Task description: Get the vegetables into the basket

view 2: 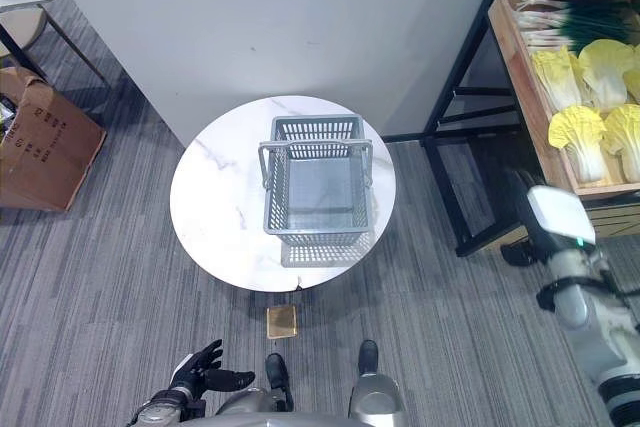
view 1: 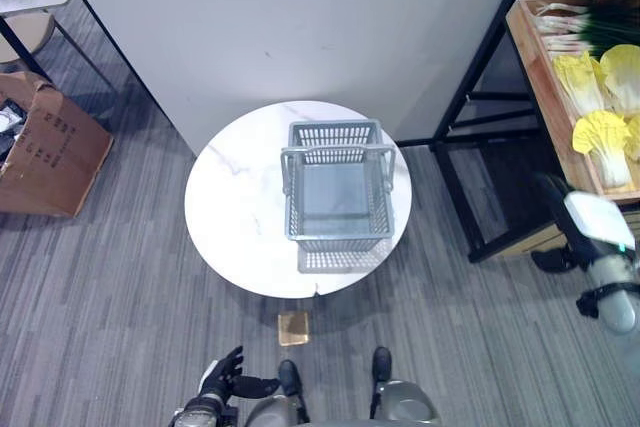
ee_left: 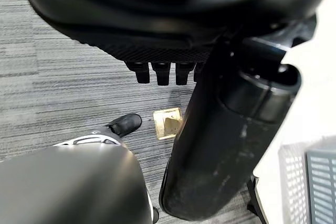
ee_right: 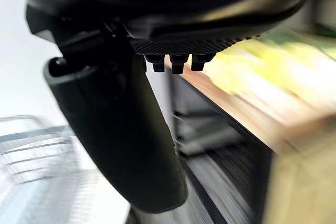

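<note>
Grey striped carpet is spreading all around us, and on it a round white marble table is standing before a pale wall, carrying the grey plastic basket with its handles raised. We are seeing nothing in that basket, so we are judging the task as barely begun: no vegetable is in yet. The vegetables are lying in a wooden crate on a black rack at our right, well apart from the table: yellow-leaved cabbages toward the near end and green onions at the far end. Our left hand is hanging low by our side, fingers loosely spread and gripping nothing. Our right hand is reaching out toward the crate; in its wrist view the fingers are looking straight and the thumb is standing free, with nothing between them. A cardboard box is sitting on the floor at far left. What we are still facing is everything: grasping each vegetable, carrying it across, and lowering it in.
</note>
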